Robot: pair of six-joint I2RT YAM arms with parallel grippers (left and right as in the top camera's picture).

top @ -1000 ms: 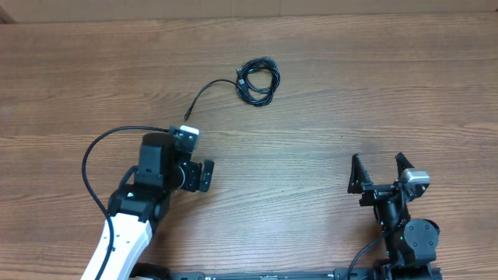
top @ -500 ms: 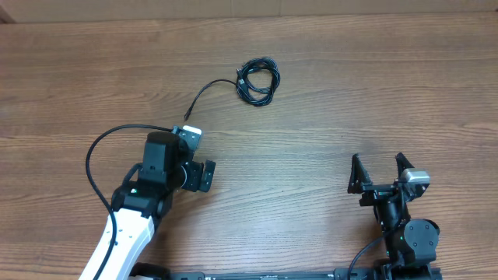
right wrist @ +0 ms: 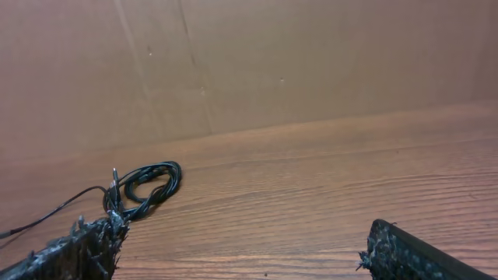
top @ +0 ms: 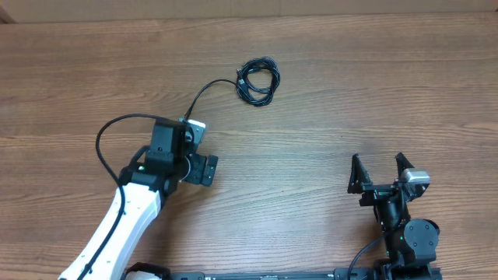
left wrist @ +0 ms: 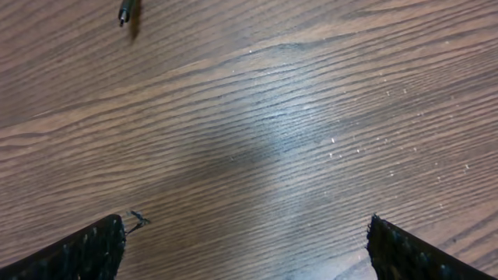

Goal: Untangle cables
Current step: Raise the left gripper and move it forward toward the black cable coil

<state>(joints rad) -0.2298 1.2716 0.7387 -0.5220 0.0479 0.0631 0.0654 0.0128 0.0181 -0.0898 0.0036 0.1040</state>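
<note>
The cables lie as a small black coiled knot at the far middle of the wooden table. One loose tail runs from the knot toward the near left and ends in a plug beside my left wrist. My left gripper is open and empty, pointing down at the table. In the left wrist view its jaws span bare wood, and the plug tip shows at the top left. My right gripper is open and empty, far from the knot. The right wrist view shows the knot beyond its open jaws.
A thick black cable loops off my left arm to its left. A brown cardboard wall stands behind the table's far edge.
My left arm has moved only slightly, its wrist staying beside the loose plug end. The right arm and the knot have not moved.
</note>
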